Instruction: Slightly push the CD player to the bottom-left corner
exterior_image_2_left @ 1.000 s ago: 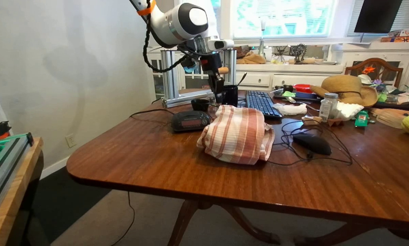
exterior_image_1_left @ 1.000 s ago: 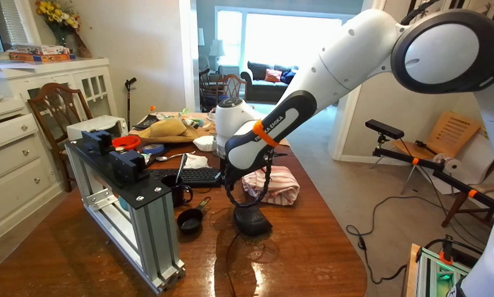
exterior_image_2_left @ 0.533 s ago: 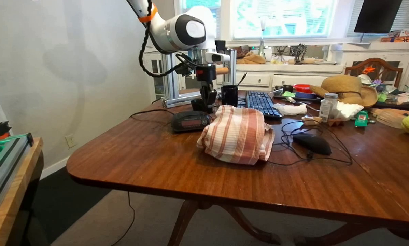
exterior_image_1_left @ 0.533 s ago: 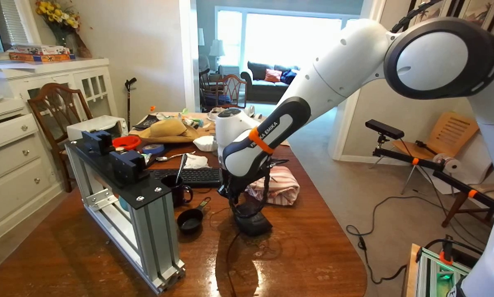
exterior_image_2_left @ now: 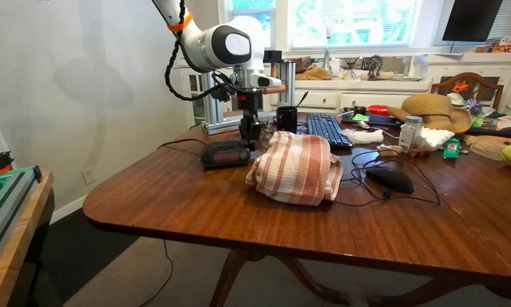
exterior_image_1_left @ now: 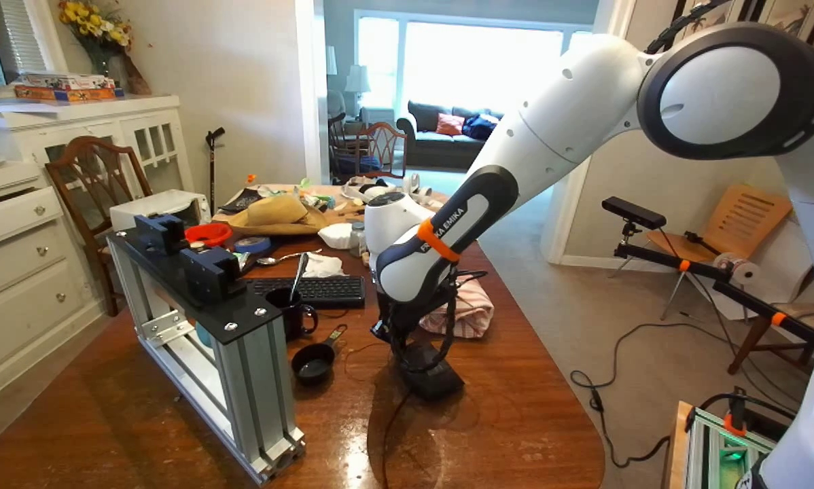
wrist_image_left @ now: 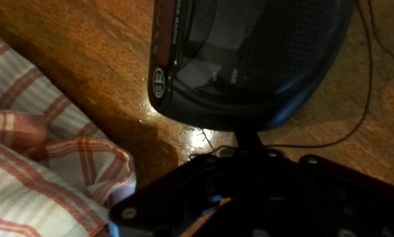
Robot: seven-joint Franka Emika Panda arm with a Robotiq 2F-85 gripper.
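On wooden table (exterior_image_2_left: 174, 200), beside red-striped cloth (exterior_image_2_left: 296, 168): black clock radio (exterior_image_2_left: 225, 154); gripper (wrist_image_left: 247, 136), fingers pressed together, tips against radio's cloth-side end.

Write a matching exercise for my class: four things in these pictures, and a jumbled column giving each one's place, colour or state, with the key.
1. CD player
2. Mug
3. Cloth
4. Hat

A. Tan and wide-brimmed
B. Has a utensil leaning in it
C. At the tip of the end effector
D. Striped and bundled

Pairs: 1-C; 2-B; 3-D; 4-A
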